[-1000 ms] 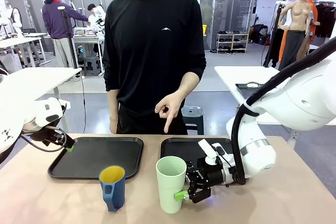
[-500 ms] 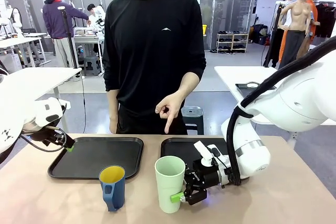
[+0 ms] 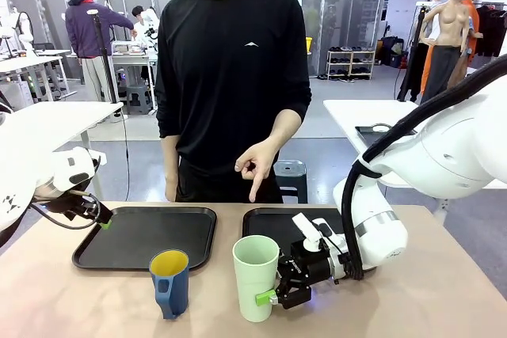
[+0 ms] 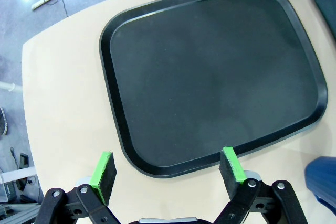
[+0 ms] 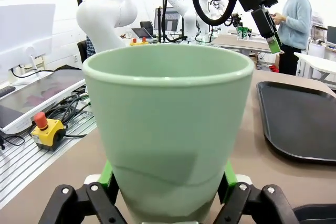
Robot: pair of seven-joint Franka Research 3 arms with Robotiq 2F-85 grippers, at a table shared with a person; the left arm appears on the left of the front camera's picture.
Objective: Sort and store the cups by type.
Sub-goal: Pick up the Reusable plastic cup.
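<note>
1. 2 cups are seen on the table [image 3: 79,306]: a tall mint-green tumbler [image 3: 256,275] and a shorter dark blue mug [image 3: 169,282] with a yellow inside.
2. The tumbler is stood upright near the robot-side edge of the table, about at its middle, and every place below is given from it.
3. The mug is set upright near the tumbler on the robot's left, apart from it, with its handle turned toward the robot's side.
4. The right gripper [image 3: 269,290] is brought in low from the tumbler's right and is clamped around its lower part. In the right wrist view the tumbler [image 5: 168,129] is seen close up, with the green pads of the right gripper [image 5: 168,182] pressed against both of its sides.
5. 2 black trays are laid beyond the tumbler, toward the person. The left tray [image 3: 150,231] is placed beyond it and to the left. The right tray [image 3: 269,223] is placed just beyond it and is partly covered by the right arm.
6. The left gripper [image 3: 101,219] is held well to the left of the tumbler, at the far left corner of the left tray. Its jaws are spread wide and nothing is held between them. In the left wrist view, the left gripper [image 4: 167,167] is seen over the near rim of the left tray [image 4: 210,77], and a part of the mug [image 4: 320,179] is caught at the lower right.
7. A person's hand [image 3: 255,168] is held beyond and above the tumbler, over the right tray, with 1 finger pointed downward.
</note>
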